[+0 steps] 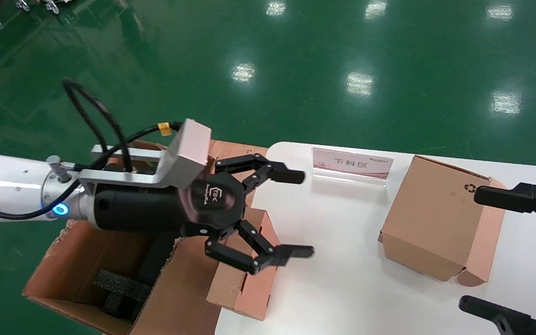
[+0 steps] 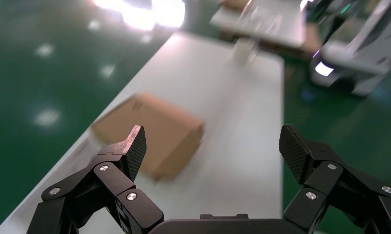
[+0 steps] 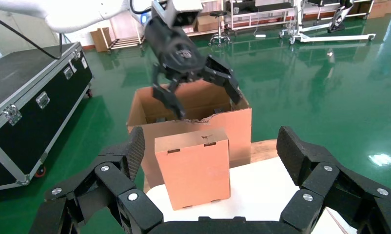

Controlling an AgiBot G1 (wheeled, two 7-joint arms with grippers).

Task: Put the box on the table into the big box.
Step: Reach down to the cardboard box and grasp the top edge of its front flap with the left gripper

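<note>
Standing on a wooden surface at the far left, against the table's end: big box [image 1: 82, 279], rim ragged, black foam [image 1: 119, 288] inside. Hovering above it, over its table-side wall: left gripper [image 1: 291, 214], jaws spread wide, nothing between them, fingertips pointing out over the table [image 1: 342, 279]. Sitting under that gripper, at the table's left edge and right beside the big box's wall: box [image 1: 244, 274], upright, plain brown, untouched; seen from the right wrist with two tab slots [image 3: 210, 141] near the top of its facing side. Standing further right, near the far edge: small placard [image 1: 351, 165] with red print. Resting beyond that, well apart from the box: larger carton [image 1: 435, 218] with a black recycling mark [image 1: 470, 187]. Waiting at the far right edge: right gripper [image 1: 486, 251], jaws wide apart and holding nothing, one finger [image 1: 505, 197] in front of the marked carton's corner
</note>
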